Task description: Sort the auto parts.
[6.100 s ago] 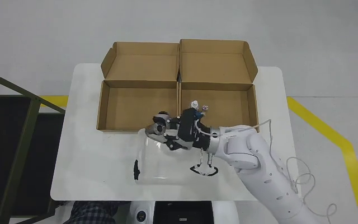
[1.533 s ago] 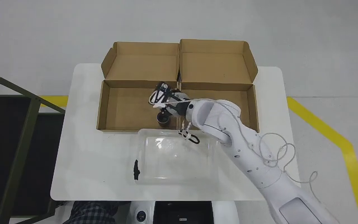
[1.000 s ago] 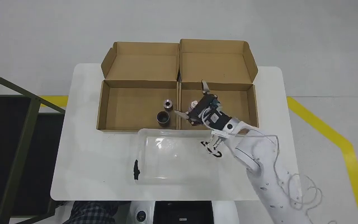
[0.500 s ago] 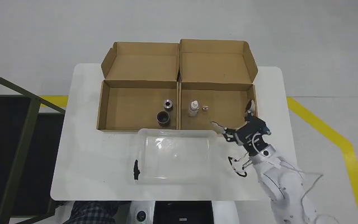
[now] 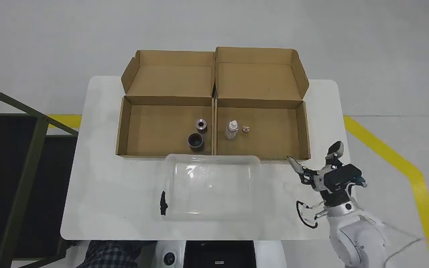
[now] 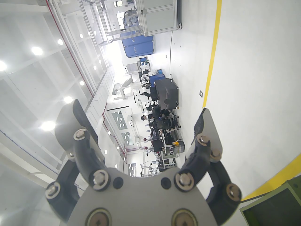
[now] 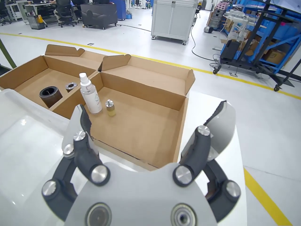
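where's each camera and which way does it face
Top view: above the arms, looking straight down at the table and cardboard boxes; the open right tool shows.
Left wrist view: on that wrist, facing out into the hall; the open left tool shows.
Right wrist view: on that wrist, facing the boxes; its tool shows.
Shared: top and right wrist views both show the spray bottle.

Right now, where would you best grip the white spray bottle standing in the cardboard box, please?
Probably the round body of the spray bottle, below its narrow nozzle, coming from above: it stands upright, and the walls of the box block a low approach. Keep clear of the small brass part beside it.
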